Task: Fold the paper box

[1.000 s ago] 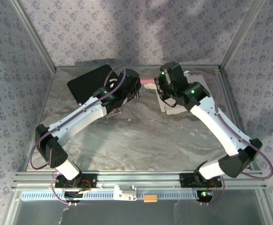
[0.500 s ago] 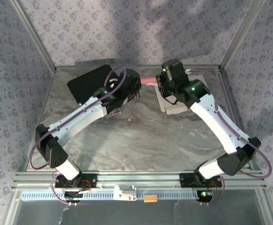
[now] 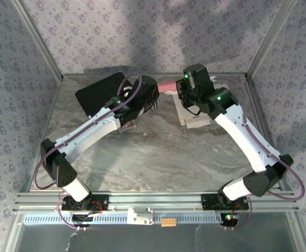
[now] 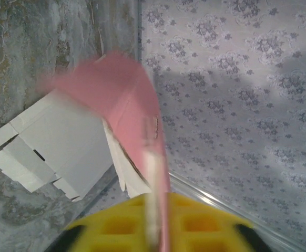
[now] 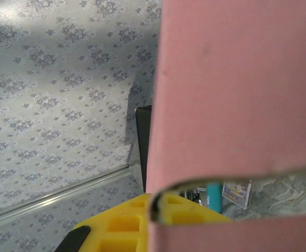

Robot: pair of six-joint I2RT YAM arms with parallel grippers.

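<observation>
Marbled tabletop (image 3: 158, 152) is seen open across its near half; the paper box (image 3: 166, 87) is held raised beside the far wall (image 3: 142, 37). The right gripper (image 3: 179, 94) is clamped on it; for the left gripper (image 3: 156, 98), the jaws are nearly closed

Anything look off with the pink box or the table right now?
The pink paper box looks buckled: in the right wrist view a panel edge bows in a curve rather than a straight line. The white flat cardboard blanks on the marbled table lie flat.

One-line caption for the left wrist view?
Edge-on pink paper box at the left gripper, white flattened carton on table beyond.
</observation>
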